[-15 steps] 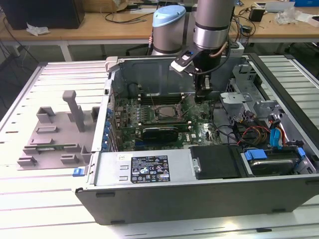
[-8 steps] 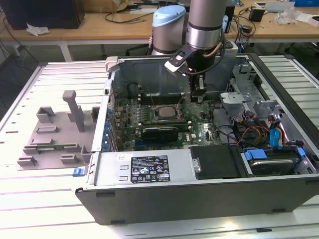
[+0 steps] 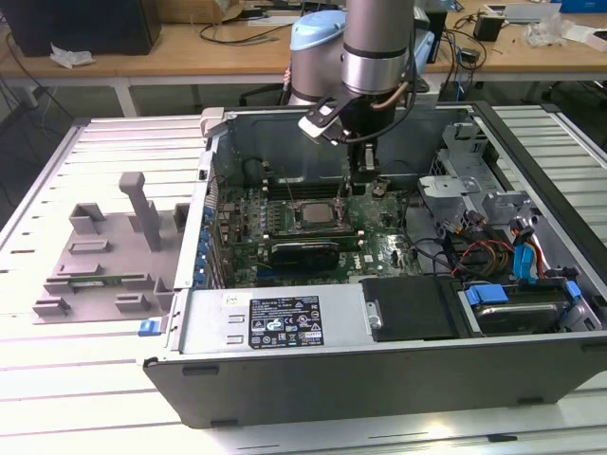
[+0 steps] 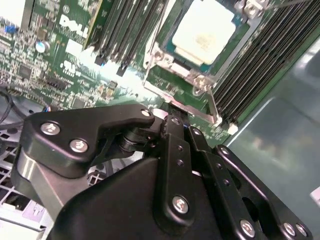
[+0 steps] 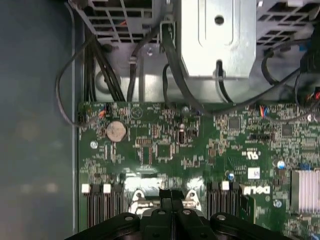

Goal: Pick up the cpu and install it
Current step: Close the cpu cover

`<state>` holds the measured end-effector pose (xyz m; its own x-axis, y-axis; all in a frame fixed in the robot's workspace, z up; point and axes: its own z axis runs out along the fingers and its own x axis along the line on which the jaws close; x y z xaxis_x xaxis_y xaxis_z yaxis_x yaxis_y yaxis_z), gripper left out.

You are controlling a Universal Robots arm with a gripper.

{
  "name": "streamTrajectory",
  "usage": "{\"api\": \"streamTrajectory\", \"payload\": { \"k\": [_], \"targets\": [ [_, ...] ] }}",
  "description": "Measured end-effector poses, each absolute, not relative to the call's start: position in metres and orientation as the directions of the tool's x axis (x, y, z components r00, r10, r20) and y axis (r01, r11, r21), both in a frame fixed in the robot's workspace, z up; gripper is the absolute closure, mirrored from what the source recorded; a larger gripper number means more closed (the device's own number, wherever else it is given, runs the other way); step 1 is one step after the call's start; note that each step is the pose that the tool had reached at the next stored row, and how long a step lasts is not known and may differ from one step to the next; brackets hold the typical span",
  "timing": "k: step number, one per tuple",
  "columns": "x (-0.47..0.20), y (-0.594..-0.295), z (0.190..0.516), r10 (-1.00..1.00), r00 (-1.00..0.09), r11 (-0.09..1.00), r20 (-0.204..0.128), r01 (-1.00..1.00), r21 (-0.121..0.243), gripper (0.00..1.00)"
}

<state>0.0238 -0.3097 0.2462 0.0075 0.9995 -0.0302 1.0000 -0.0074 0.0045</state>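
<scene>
silvery cpu (image 4: 202, 32) lies flat inside the socket frame (image 4: 170, 90) on the motherboard (image 5: 165, 145). risk: the gripper (image 4: 181, 122), low and just beside the frame on the exterior view's right, could scrape its rim if it drifts. its fingers look pressed together, holding nothing. the arm (image 3: 375, 38) hangs vertical.

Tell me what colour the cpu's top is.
Pale silvery; the cpu shows best in the second wrist view.
</scene>
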Motion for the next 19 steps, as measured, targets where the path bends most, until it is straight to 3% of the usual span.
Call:
{"api": "streamTrajectory", "payload": {
  "k": [19],
  "targets": [
    [0.0165, -0.3096, 0.2448, 1.000, 0.007, -0.007, -0.027, 1.000, -0.011, 0.89]
  ]
}}
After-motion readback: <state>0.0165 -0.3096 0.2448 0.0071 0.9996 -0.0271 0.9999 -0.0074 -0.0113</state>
